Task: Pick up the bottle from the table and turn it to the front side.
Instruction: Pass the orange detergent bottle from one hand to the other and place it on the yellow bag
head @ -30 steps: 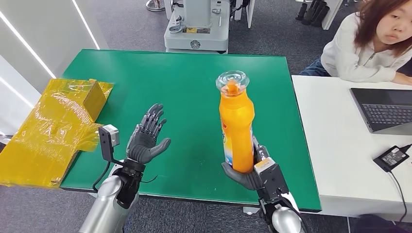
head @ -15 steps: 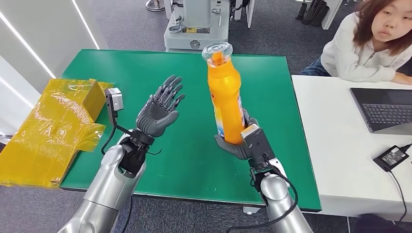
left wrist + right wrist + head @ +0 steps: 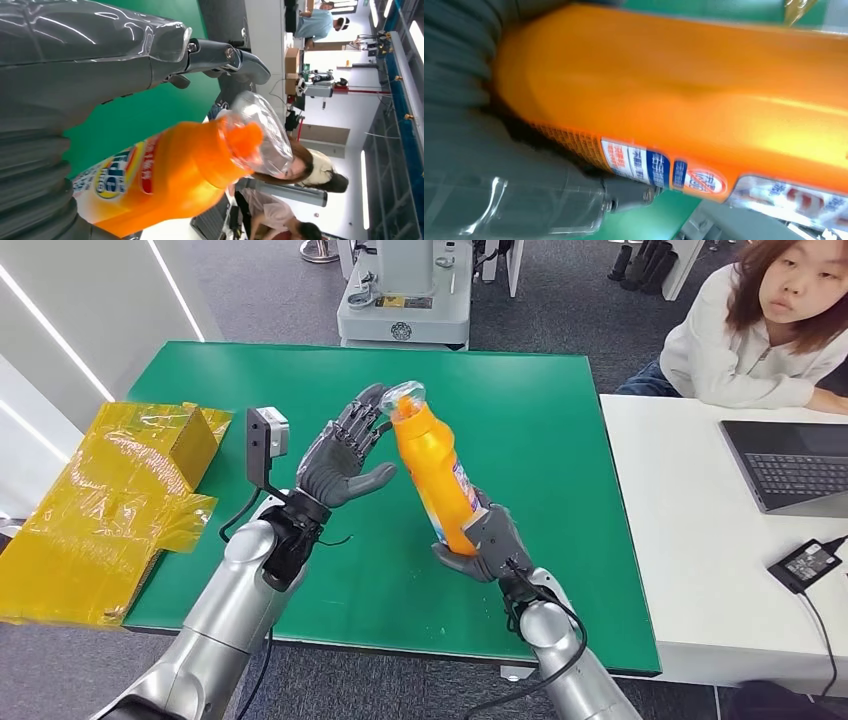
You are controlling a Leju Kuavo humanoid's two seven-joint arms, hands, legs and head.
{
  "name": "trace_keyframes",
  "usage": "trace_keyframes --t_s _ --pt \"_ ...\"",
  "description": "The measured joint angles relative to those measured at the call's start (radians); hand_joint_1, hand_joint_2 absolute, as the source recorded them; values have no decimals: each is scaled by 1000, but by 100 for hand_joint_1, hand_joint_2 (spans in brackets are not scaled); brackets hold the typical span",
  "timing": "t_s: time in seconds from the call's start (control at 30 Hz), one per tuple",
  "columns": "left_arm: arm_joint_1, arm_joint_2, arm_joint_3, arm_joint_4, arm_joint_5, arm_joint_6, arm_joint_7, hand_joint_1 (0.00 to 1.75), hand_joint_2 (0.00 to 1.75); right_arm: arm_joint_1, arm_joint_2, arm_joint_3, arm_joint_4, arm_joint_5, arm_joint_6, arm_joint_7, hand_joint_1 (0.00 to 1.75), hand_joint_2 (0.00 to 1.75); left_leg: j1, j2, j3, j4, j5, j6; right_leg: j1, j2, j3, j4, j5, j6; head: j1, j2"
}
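The tall orange plastic bottle (image 3: 437,473) has tipped left — its clear cap now beside the spread, empty left hand (image 3: 345,455). The right hand (image 3: 480,543) grips its base; a handover for turning looks close.

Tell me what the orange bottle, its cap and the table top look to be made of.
Bottle: likely glossy orange plastic; soft highlights run along its side, with a printed label. Cap: clear, shiny plastic by the look; the orange nozzle shows through it. Table top: matte green surface, perhaps a mat or felt; only soft glare, material uncertain.
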Motion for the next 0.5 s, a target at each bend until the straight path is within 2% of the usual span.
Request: trace_keyframes --t_s 0.23,0.5 --pt "-29 8 -23 89 -59 22 -24 0 175 -57 -11 55 94 16 -22 -5 175 175 0 0 0 0 0 0 0 0 0 0 0 0 0 0" --pt "-53 12 -31 163 -67 15 -25 0 175 -81 -15 84 131 22 -40 -5 175 175 0 0 0 0 0 0 0 0 0 0 0 0 0 0"
